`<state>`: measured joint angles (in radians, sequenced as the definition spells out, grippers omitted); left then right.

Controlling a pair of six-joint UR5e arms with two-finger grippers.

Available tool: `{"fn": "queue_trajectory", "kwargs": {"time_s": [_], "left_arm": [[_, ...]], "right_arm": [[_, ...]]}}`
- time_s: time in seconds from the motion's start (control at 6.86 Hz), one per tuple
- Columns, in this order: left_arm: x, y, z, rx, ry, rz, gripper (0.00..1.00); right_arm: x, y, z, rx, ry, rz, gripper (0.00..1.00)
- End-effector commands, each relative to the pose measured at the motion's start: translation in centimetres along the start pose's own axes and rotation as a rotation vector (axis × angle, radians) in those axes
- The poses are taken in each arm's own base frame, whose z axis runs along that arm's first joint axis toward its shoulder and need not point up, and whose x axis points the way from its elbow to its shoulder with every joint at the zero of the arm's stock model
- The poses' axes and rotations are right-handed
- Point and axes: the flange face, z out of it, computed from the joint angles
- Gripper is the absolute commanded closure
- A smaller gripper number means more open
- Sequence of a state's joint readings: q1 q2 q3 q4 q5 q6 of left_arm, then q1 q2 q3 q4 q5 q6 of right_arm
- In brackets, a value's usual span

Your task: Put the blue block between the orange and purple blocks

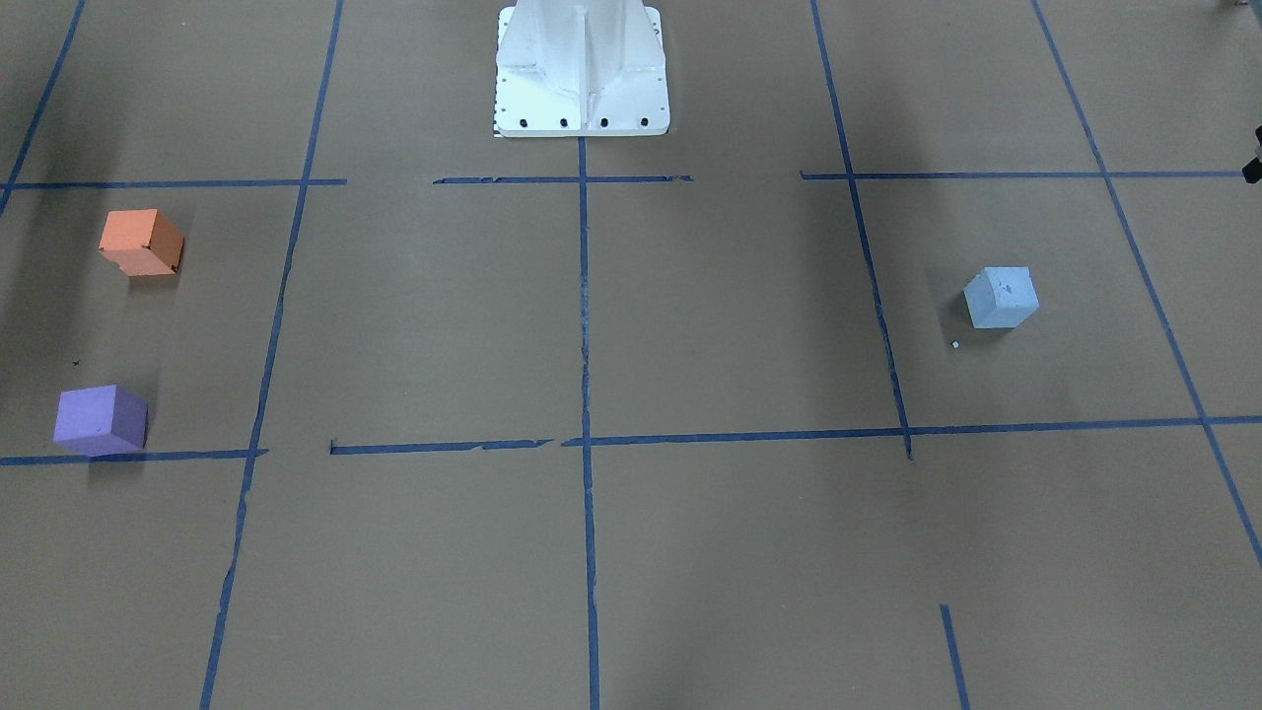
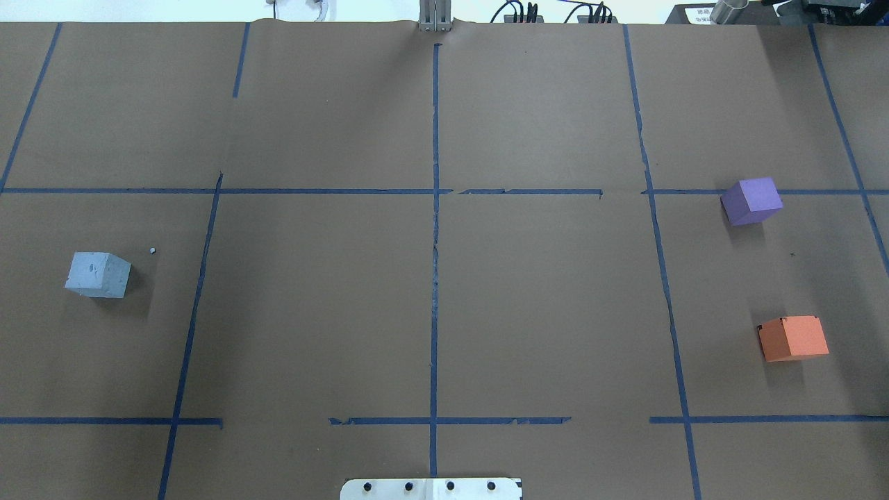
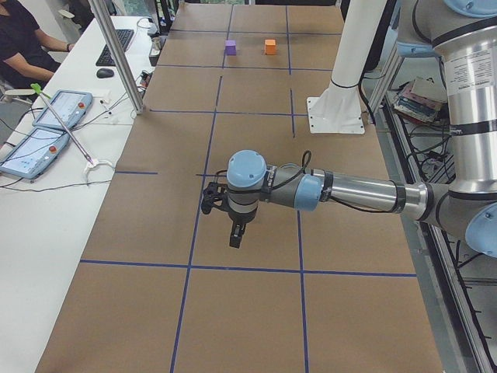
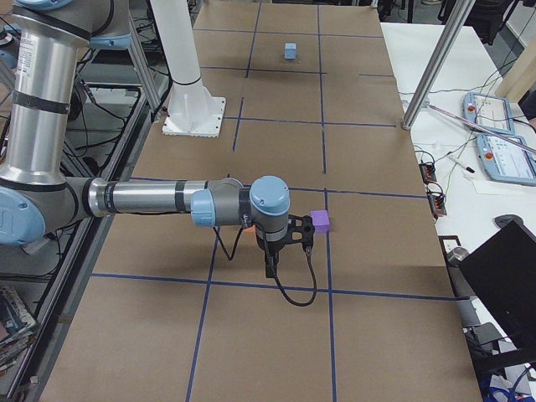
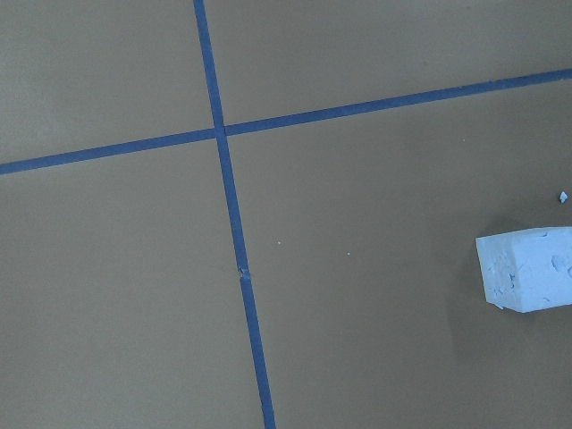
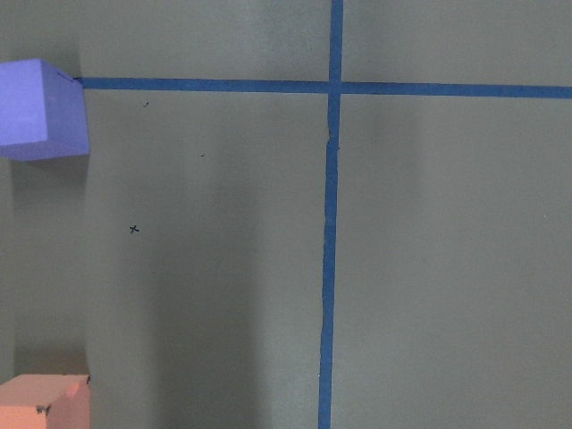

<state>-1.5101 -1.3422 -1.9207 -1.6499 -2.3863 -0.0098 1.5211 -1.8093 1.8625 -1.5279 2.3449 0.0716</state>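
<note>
The pale blue block (image 2: 98, 274) sits on the table's left side; it also shows in the front view (image 1: 1001, 297) and at the right edge of the left wrist view (image 5: 527, 281). The purple block (image 2: 751, 201) and the orange block (image 2: 793, 338) sit apart on the right side, with bare paper between them, as the right wrist view shows (image 6: 43, 109) (image 6: 45, 402). The left gripper (image 3: 235, 233) hangs above the table near the blue block. The right gripper (image 4: 272, 266) hangs beside the purple block (image 4: 320, 221). I cannot tell whether either is open or shut.
Brown paper with a blue tape grid (image 2: 435, 278) covers the table. The white robot base (image 1: 582, 69) stands at the middle of the robot's edge. A small white crumb (image 2: 152, 251) lies by the blue block. A side table with tablets (image 3: 54, 124) and a seated person (image 3: 23, 39) are beyond the far edge.
</note>
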Motion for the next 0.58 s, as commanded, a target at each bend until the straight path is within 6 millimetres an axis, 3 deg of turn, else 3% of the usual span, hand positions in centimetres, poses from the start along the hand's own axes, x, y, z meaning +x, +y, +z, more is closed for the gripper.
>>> {"fn": "queue_trajectory", "kwargs": {"time_s": [0.0, 0.15, 0.44], "left_arm": [[0.7, -0.1, 1.1, -0.025, 0.008, -0.006, 0.0], [1.4, -0.6, 1.9, -0.04, 0.008, -0.071, 0.0], [7.3, -2.6, 5.9, -0.058, 0.042, -0.053, 0.0]], "right_arm": [[-0.3, 0.0, 0.4, -0.007, -0.001, -0.012, 0.0], [-0.8, -0.2, 0.5, -0.011, -0.003, -0.022, 0.0], [-0.9, -0.1, 0.6, -0.015, -0.022, -0.022, 0.0]]}}
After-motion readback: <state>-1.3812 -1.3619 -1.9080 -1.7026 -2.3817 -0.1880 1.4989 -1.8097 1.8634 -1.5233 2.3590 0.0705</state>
